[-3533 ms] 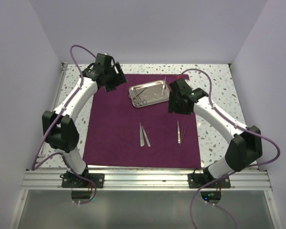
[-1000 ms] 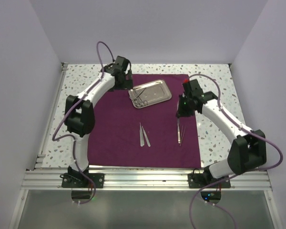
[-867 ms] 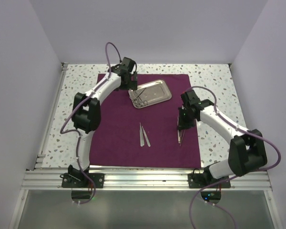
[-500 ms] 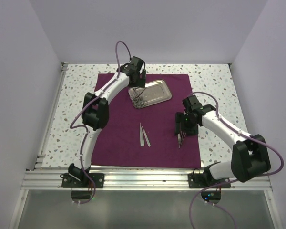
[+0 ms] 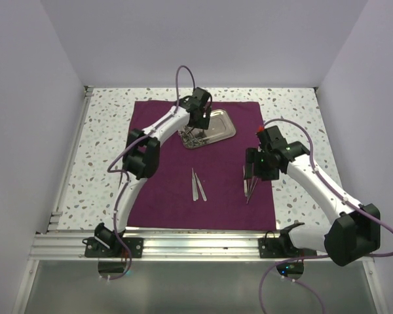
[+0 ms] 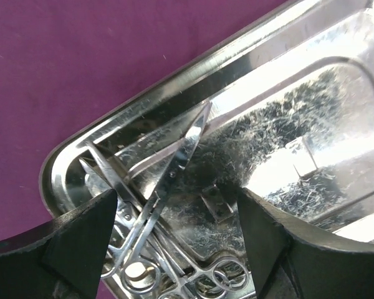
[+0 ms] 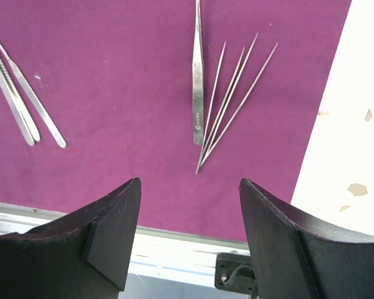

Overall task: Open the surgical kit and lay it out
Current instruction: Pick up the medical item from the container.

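The maroon cloth wrap (image 5: 164,173) lies spread flat on the table. The shiny steel tray (image 5: 217,128) rests on its far part and holds ring-handled scissors and forceps (image 6: 156,249). My left gripper (image 5: 196,131) is open and empty, just over the tray's near-left end, its jaws on either side of the instruments (image 5: 192,139). Steel tweezers (image 5: 198,186) lie mid-cloth. More thin tweezers and probes (image 5: 249,188) lie near the cloth's right edge. My right gripper (image 5: 252,173) is open and empty above them; they show in the right wrist view (image 7: 221,106).
The speckled tabletop (image 5: 301,124) surrounds the cloth. An aluminium rail (image 5: 196,245) runs along the near edge, with both arm bases on it. White walls enclose the left, right and back.
My left gripper has swung right from the cloth's far-left corner to over the tray. My right gripper moved from near the tray toward me, to above the right-hand tweezers.
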Robot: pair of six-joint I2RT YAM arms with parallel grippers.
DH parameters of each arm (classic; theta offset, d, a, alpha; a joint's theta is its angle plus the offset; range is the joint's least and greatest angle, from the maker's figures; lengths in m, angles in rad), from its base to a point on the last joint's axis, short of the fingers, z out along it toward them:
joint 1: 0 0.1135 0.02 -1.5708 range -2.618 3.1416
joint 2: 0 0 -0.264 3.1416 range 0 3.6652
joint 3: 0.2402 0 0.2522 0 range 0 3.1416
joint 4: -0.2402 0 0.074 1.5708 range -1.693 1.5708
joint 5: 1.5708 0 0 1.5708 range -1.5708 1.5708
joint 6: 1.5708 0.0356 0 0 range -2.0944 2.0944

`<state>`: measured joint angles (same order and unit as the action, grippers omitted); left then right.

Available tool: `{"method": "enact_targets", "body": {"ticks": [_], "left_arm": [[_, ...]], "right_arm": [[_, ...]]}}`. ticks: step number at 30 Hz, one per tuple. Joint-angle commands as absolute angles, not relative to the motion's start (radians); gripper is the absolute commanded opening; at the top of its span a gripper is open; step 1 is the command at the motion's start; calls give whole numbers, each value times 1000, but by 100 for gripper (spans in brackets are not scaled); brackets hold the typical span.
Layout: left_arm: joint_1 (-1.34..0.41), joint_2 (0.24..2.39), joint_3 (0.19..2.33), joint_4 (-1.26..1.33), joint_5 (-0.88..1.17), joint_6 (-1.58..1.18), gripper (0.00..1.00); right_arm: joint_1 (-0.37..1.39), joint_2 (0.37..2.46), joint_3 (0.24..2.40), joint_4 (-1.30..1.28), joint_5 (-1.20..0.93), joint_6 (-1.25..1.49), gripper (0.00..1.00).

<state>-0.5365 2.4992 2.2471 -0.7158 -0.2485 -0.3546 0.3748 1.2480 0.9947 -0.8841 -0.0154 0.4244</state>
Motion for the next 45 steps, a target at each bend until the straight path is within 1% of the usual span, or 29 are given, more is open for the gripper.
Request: {"method": "enact_targets", "body": {"ticks": [1,9,12,13,15,16,18,19,21,24,25,27,28,35,39,45], "left_arm": [[-543,2523,2254,-721,-285,-330,81],[-541,2559,2223,-746,-290,-350,68],[-540,2566,2206,-752,-275,-356,59],[-540,2566,2194,-756,-262,-356,53],[-540,2566,2177,-759,-255,-362,47],[-540,2566,2158,-762,-246,-364,41],[-540,2571,2140,-764,-238,-365,38],[-540,2571,2128,-764,-230,-365,33],[-538,2577,2117,-764,-222,-370,31],[-531,2582,2117,-759,-199,-377,20],[-525,2582,2126,-759,-195,-379,12],[-520,2580,2138,-761,-195,-382,5],[-517,2577,2149,-762,-201,-383,0],[-503,2513,2171,-758,-238,-384,0],[-500,2455,2201,-755,-256,-379,0],[-485,2369,2246,-724,-207,-377,0]], "right_arm": [[377,1216,1022,-925,-2,396,68],[376,1215,1052,-976,-2,371,67],[382,1206,1045,-994,15,391,66],[382,1203,1029,-996,11,397,65],[388,1204,1017,-986,3,399,64],[391,1213,1016,-982,5,399,64],[408,1223,1015,-968,3,396,64],[414,1232,1015,-962,3,397,64],[431,1239,1019,-954,3,402,63],[449,1259,1031,-940,3,403,63],[451,1262,1037,-936,3,403,63],[451,1272,1051,-928,8,410,63],[451,1272,1055,-924,11,413,63],[451,1307,1141,-923,84,436,64],[451,1328,1187,-922,86,446,64],[451,1359,1210,-913,81,440,64]]}}
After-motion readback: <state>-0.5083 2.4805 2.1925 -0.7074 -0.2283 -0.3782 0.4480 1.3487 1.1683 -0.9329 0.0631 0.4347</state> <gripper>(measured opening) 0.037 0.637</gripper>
